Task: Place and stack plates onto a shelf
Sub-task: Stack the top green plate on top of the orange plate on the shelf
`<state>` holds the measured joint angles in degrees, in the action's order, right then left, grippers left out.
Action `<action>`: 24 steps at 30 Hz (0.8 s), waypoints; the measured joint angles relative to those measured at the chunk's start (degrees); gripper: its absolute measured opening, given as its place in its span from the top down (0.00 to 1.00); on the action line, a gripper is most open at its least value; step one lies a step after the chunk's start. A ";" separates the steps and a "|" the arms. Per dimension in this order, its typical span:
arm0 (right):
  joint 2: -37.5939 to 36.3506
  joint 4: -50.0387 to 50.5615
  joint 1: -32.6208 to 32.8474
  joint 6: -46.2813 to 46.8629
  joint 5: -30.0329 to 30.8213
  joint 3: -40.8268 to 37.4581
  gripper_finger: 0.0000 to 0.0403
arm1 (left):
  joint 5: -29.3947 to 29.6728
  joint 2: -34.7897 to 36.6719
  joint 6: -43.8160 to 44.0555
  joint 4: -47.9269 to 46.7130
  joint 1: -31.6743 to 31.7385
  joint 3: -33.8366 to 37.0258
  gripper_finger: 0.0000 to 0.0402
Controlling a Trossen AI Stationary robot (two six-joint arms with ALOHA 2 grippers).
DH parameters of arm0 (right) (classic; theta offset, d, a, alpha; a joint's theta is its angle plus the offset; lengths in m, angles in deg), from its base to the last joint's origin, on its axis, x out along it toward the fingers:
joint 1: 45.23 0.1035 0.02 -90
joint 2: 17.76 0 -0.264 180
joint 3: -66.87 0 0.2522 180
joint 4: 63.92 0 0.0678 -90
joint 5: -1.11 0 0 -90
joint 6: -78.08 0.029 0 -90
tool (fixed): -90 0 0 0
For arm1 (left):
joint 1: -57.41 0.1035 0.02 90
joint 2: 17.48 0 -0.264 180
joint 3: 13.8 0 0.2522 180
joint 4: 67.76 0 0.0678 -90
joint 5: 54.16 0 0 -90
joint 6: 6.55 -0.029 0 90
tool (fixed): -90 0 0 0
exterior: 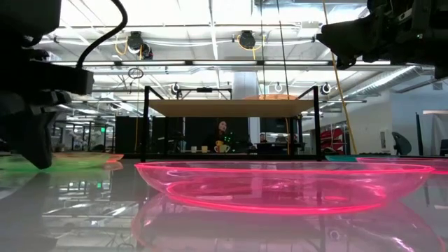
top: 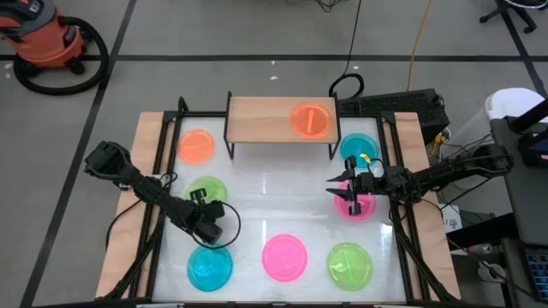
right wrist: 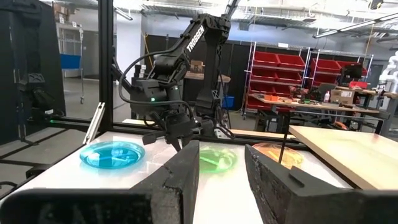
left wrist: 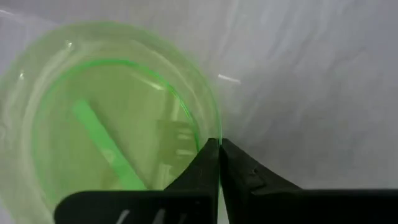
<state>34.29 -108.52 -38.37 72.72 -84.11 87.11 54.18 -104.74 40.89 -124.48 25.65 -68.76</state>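
On the left of the bench, the left hand [top: 208, 224], fingers pressed together, is pinching the green plate [top: 205, 192] rim.

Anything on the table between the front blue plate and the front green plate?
Yes: one pink plate lies between the blue plate and the green plate, apart from both, per the high view.

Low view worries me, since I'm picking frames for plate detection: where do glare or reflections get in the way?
Low view: the glossy tabletop mirrors the ceiling lights and the pink plate, doubling its outline. High view: a pale sheen lies on the tabletop below the shelf. Left wrist view: the green plate is soft, with a small glint beside it and the left claw shut on its rim.
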 joint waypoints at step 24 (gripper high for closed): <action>-0.03 -2.45 -0.02 -0.11 1.42 0.02 0.72 | 21.64 1.11 -65.43 9.24 13.25 -29.32 1.00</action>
<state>34.26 -110.98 -38.40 72.61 -82.70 87.13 75.82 -103.63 -24.54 -115.24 38.90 -98.08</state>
